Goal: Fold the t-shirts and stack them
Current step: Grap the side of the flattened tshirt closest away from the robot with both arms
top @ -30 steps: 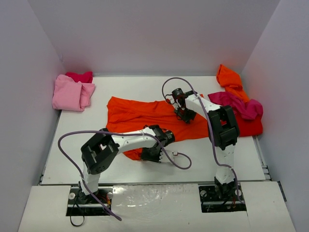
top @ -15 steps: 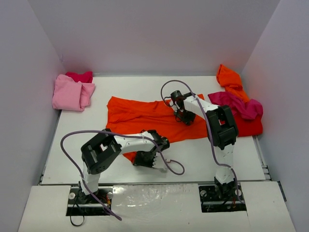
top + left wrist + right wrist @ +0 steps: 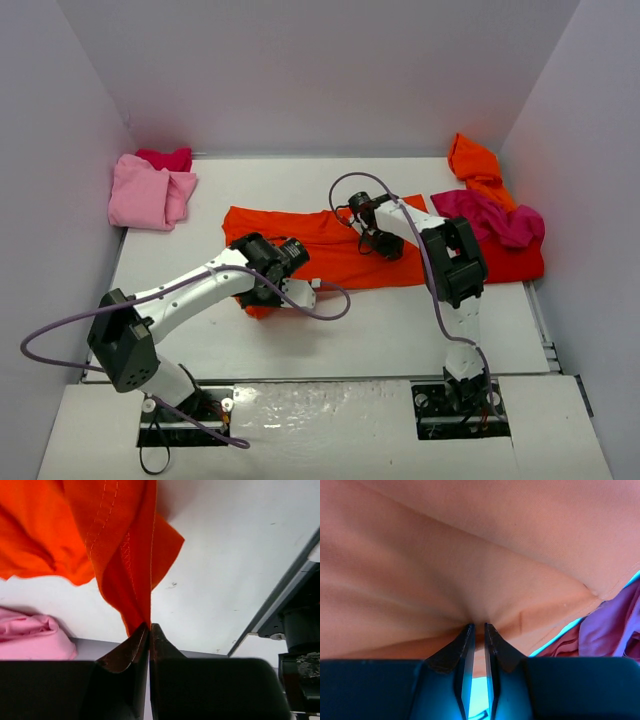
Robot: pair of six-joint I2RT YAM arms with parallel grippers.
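Nearest to me is the bare white table. The thing to go by is the big orange t-shirt, spread out flat-ish across the middle of it.

My left gripper is at that shirt's near-left corner, clamped tight with no gap between the fingers. A stitched hem of the orange cloth is pinched right in the tips. In my left wrist view the fabric fans up and away from the pinch, with white table showing behind it.

My right gripper is further back, on the right-hand part of the same shirt around the middle of its depth. The fingers are almost together, just a thin slit between them. The cloth puckers into a small fold right at the tips, so I'd call that nipping the orange t-shirt too.

Right of the orange t-shirt, touching its right end, there's a heap. It has a red t-shirt lowest, a magenta t-shirt draped over it, and a second orange t-shirt bunched against the back corner.

Well off to the left and further back sits a pink t-shirt, folded up. A darker pink-red t-shirt pokes out behind it by the back wall.
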